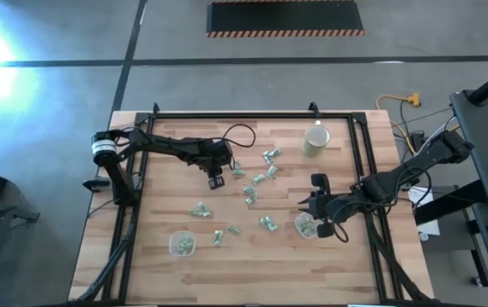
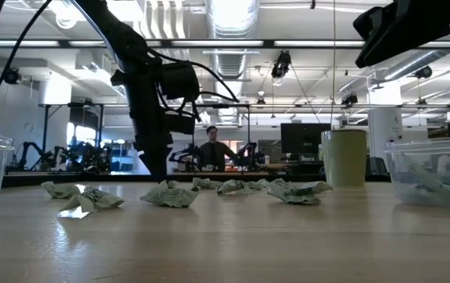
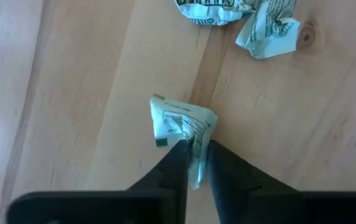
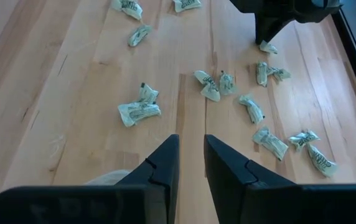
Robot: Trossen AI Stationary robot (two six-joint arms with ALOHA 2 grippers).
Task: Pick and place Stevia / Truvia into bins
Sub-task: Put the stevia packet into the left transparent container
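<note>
On a slatted wooden worktop [image 1: 159,213], the left gripper [image 3: 195,163] pinches a crumpled green-and-white sachet [image 3: 181,123] between its two dark fingers, down at the surface toward the worktop's far left, with two more sachets lying just beyond it. The print on the held sachet is creased and cannot be read. The remaining Stevia / Truvia sachets [image 1: 252,192] lie scattered across the middle of the worktop, from near the beige round cup [image 1: 316,141] at the far right edge down toward the near edge, some in pairs and others alone; their green lettering shows in the wrist views but stays too small and wrinkled to make out. Two clear bins stand near the front edge: the left bin [image 1: 182,245], toward the near left, holds a few sachets, and the right bin [image 1: 306,225], toward the near right, also holds some. The right gripper [image 4: 191,163] hangs above the right bin, its fingers set narrow with only a slim gap between them and nothing held. In the low view, both bins frame the worktop's ends, the sachets form a crumpled row, and a person [image 2: 212,147] stands far off in the workshop behind.
</note>
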